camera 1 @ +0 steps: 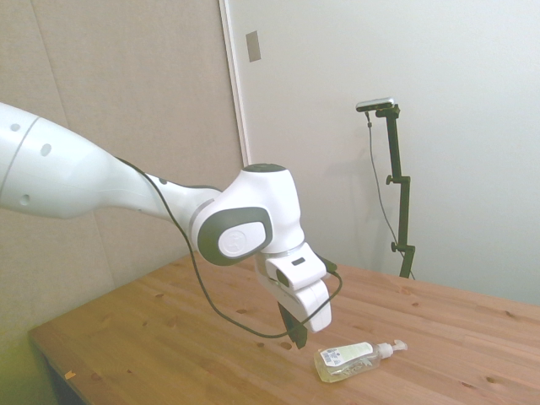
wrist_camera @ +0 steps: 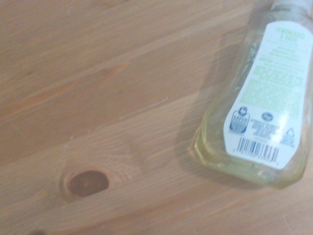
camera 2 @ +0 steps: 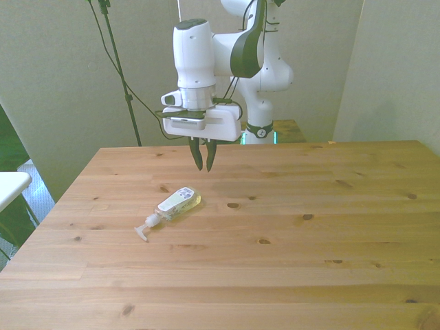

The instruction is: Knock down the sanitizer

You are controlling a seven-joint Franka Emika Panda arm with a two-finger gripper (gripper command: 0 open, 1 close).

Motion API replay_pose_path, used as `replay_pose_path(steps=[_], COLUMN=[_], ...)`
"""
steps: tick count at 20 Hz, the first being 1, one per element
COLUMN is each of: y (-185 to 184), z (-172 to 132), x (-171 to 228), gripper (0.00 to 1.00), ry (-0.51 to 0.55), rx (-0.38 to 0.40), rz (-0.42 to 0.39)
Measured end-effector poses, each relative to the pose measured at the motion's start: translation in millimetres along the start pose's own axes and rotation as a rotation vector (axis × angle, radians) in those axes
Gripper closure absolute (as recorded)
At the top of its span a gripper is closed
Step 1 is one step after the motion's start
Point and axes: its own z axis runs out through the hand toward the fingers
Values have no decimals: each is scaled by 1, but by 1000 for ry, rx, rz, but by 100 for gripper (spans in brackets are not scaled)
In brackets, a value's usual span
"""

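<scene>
The sanitizer lies flat on its side on the wooden table, a clear bottle of pale yellow liquid with its white pump pointing toward the front view's lower left. My gripper hangs a little above the table, just beyond the bottle's base, not touching it. Its dark fingers are partly open with nothing between them. The wrist view shows the bottle's back label and barcode from close by.
A dark knot marks the wood near the bottle's base. A white object's edge sticks in at the front view's far left, off the table. Walls stand behind the table.
</scene>
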Motion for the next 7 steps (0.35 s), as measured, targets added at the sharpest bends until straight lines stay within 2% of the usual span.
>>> replay_pose_path(steps=[7], y=[-9], z=[-18], x=[-69], gripper=[0], ry=[31], rx=[-14], rz=[-33])
